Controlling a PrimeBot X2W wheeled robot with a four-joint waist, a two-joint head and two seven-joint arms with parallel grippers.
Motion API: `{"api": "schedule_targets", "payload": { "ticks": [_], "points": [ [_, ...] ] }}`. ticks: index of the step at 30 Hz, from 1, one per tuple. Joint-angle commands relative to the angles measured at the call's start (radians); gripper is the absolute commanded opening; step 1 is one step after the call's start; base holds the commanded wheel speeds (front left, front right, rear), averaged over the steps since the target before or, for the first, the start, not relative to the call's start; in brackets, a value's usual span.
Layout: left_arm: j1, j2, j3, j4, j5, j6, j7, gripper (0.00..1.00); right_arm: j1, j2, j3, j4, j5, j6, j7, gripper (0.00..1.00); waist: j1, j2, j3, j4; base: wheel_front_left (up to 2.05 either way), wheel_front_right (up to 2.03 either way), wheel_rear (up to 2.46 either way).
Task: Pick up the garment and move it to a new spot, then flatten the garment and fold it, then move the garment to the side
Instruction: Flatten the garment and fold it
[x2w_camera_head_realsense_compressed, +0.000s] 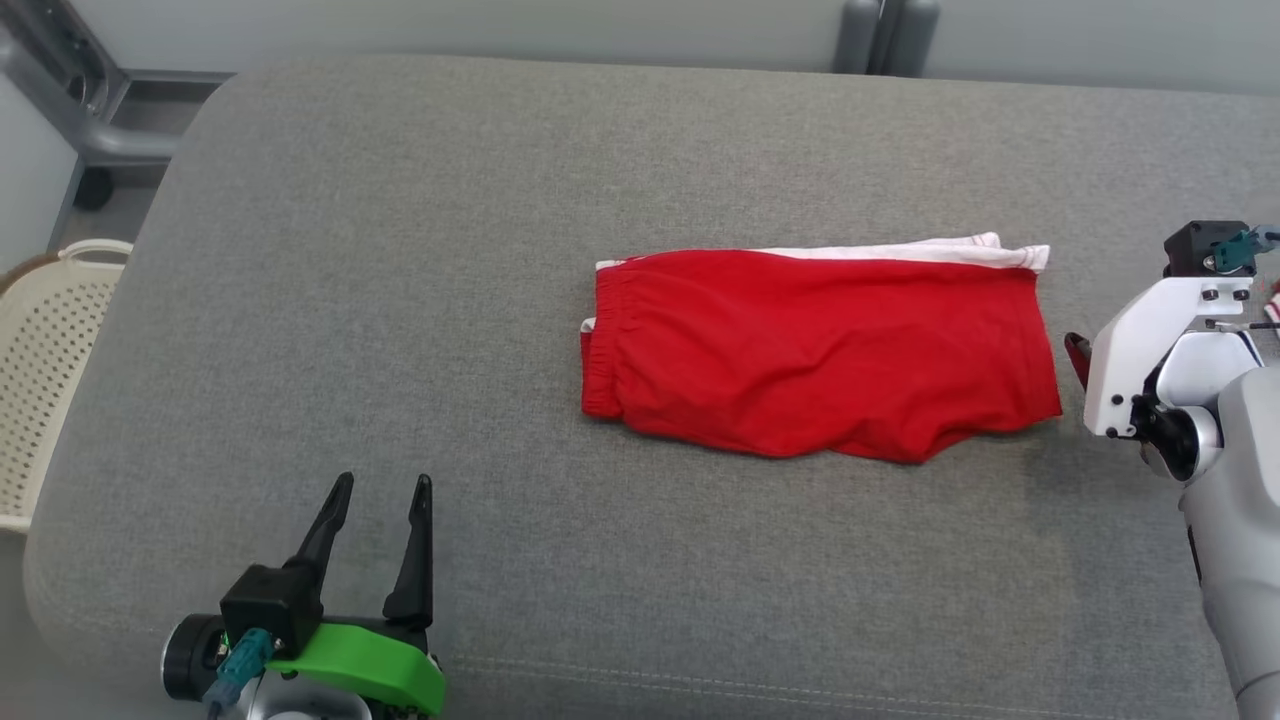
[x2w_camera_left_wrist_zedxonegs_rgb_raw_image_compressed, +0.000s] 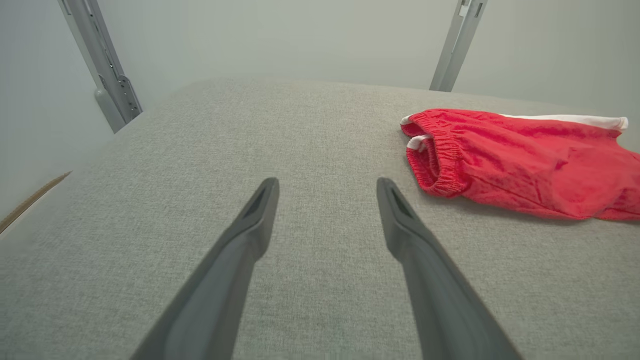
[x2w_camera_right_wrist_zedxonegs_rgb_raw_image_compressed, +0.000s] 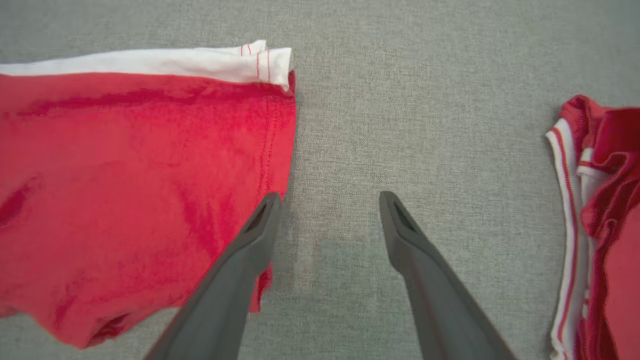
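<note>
We see one pair of red shorts (x2w_camera_head_realsense_compressed: 820, 355) lying folded flat on the grey fabric tabletop (x2w_camera_head_realsense_compressed: 400, 250), right of its middle. The elastic waistband faces the robot's left, and a white strip runs along the far edge. In the left wrist view the shorts (x2w_camera_left_wrist_zedxonegs_rgb_raw_image_compressed: 525, 160) sit ahead and to the right.

In the right wrist view the shorts (x2w_camera_right_wrist_zedxonegs_rgb_raw_image_compressed: 135, 190) cover the left half. A second garment (x2w_camera_right_wrist_zedxonegs_rgb_raw_image_compressed: 600, 225), red with white striped trim, lies bunched at the right edge, well apart from them.

We count two grippers. The right gripper (x2w_camera_right_wrist_zedxonegs_rgb_raw_image_compressed: 330, 197) points down just beside the shorts' hem. Its jaws are spread wide with bare fabric between them, and one finger (x2w_camera_right_wrist_zedxonegs_rgb_raw_image_compressed: 240, 270) crosses the hem; we cannot tell whether it touches. In the head view the right arm (x2w_camera_head_realsense_compressed: 1150, 350) stands just right of the shorts.

The left gripper (x2w_camera_head_realsense_compressed: 384, 482) rests near the tabletop's front left, jaws wide apart and holding nothing, as its own view (x2w_camera_left_wrist_zedxonegs_rgb_raw_image_compressed: 327, 185) confirms.

One cream perforated basket (x2w_camera_head_realsense_compressed: 50, 370) stands off the left edge, and two metal posts (x2w_camera_left_wrist_zedxonegs_rgb_raw_image_compressed: 100, 65) (x2w_camera_left_wrist_zedxonegs_rgb_raw_image_compressed: 457, 45) rise behind.
</note>
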Motion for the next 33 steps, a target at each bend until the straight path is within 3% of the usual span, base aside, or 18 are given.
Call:
{"api": "schedule_targets", "payload": {
  "ticks": [1, 12, 17, 24, 25, 33],
  "points": [
    [-0.022, -0.004, -0.004, 0.003, 0.008, -0.006, -0.005, 1.0, -0.025, 0.0, -0.011, 0.032, -0.019, -0.001, 0.002, 1.0, 0.0, 0.0, 0.051, 0.052, 0.0, 0.0, 0.0],
    [-0.043, -0.01, -0.016, 0.021, 0.011, -0.015, -0.01, 1.0, -0.106, 0.041, -0.071, 0.173, -0.069, -0.001, 0.029, 1.0, 0.0, 0.0, 0.086, 0.085, 0.0, 0.0, 0.0],
    [-0.051, -0.012, -0.018, 0.029, 0.013, -0.018, -0.009, 1.0, -0.142, 0.079, -0.146, 0.24, -0.09, 0.0, 0.062, 1.0, 0.0, 0.0, 0.091, 0.096, 0.0, 0.0, 0.0],
    [-0.065, -0.018, -0.022, 0.041, 0.012, -0.023, -0.009, 1.0, -0.187, 0.131, -0.216, 0.299, -0.148, 0.0, 0.101, 0.08, 0.0, 0.0, 0.098, 0.108, 0.0, 0.0, 0.0],
    [-0.068, -0.019, -0.023, 0.044, 0.012, -0.023, -0.01, 1.0, -0.192, 0.131, -0.221, 0.302, -0.155, 0.0, 0.1, 0.0, 0.0, 0.0, 0.098, 0.109, 0.0, 0.0, 0.0],
    [-0.07, -0.027, -0.017, 0.055, 0.009, -0.022, -0.01, 1.0, -0.235, 0.11, -0.265, 0.305, -0.22, 0.0, 0.075, 0.0, 0.0, 0.0, 0.091, 0.111, 0.0, 0.0, 0.0]
  ]
}}
